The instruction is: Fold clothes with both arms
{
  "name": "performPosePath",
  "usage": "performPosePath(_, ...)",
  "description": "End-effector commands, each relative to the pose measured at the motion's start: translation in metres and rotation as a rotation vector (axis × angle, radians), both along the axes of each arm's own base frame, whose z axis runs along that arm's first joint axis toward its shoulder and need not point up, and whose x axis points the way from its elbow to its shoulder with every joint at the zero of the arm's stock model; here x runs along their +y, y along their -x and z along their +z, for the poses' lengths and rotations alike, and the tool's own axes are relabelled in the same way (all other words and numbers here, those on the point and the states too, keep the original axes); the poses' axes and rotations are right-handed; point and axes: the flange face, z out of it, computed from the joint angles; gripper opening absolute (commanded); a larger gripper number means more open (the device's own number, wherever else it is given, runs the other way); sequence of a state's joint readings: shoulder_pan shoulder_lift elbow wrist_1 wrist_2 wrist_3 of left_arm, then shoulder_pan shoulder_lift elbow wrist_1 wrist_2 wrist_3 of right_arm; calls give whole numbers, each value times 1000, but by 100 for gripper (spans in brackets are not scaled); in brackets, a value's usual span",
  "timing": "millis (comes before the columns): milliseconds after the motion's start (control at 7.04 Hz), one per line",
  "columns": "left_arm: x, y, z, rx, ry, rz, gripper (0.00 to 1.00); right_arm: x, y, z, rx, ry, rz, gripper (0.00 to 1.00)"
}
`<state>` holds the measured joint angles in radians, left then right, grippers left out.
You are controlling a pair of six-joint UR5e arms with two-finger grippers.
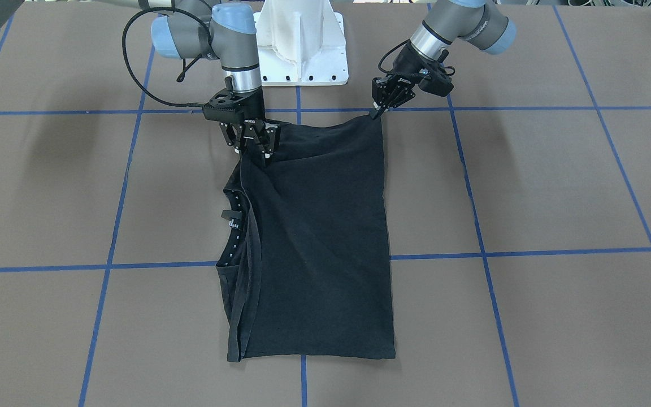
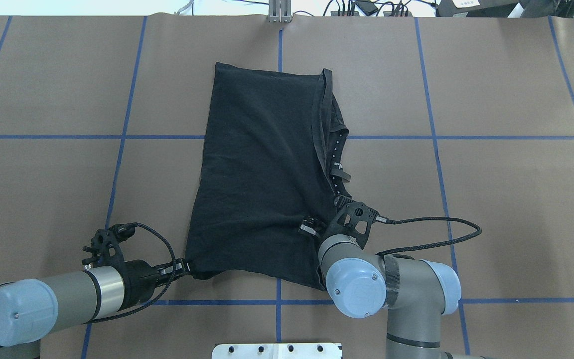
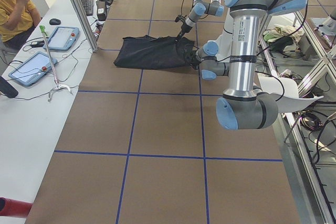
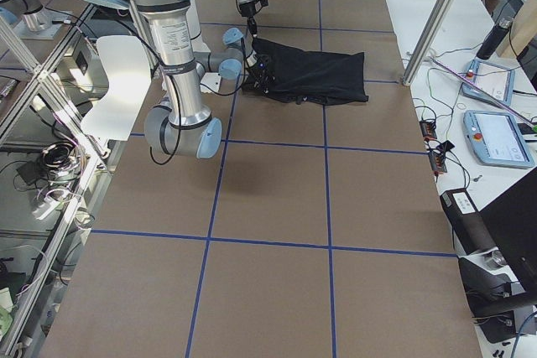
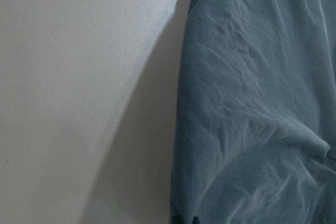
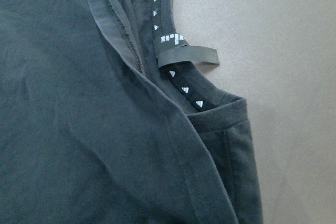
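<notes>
T-shirt (image 1: 320, 237): black, folded lengthwise, lying mid-surface (image 1: 529, 181), one short end at the robot's edge.
Collar (image 1: 235, 226): showing along the long side on the robot's right.
Left end effector (image 1: 376, 112): pinched closed on one near corner.
Right end effector (image 1: 255, 152): pointing down onto the other near corner; I cannot tell its grip.

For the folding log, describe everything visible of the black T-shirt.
The black T-shirt looks like soft, lightly creased knit. It is folded lengthwise into a long panel, plain side up, flat on the brown table except where its near end is lifted. On its edge toward the robot's right, the collar opens, showing neck tape with small white triangles and a grey tag. The left hand pinches its near corner; the right hand meets the near edge, grip unclear.
</notes>
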<state>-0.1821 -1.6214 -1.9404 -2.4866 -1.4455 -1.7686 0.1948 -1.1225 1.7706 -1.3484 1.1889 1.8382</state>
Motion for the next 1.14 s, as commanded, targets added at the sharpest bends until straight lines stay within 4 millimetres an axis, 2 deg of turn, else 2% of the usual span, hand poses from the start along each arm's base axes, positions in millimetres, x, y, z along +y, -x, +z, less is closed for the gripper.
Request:
performPosePath(0,0,0,0,0,0,1,0,0,0,1,2,0,2,54)
performPosePath(142,0,0,0,0,0,1,0,-1,0,1,3,-3,5,39)
performPosePath(284,0,0,0,0,0,1,0,0,-1,0,0,-4,4,15)
performPosePath(426,1,-1,-1,2,0,2,0,-1,-3,-3,-4,-7,4,0)
performPosePath(710,1,-1,-2,5,-1,2,0,0,-20,-23,-45,-22,-2,0)
performPosePath(994,1,-1,-4,8,-1,2,0,1,-28,-30,-57,-25,-4,0)
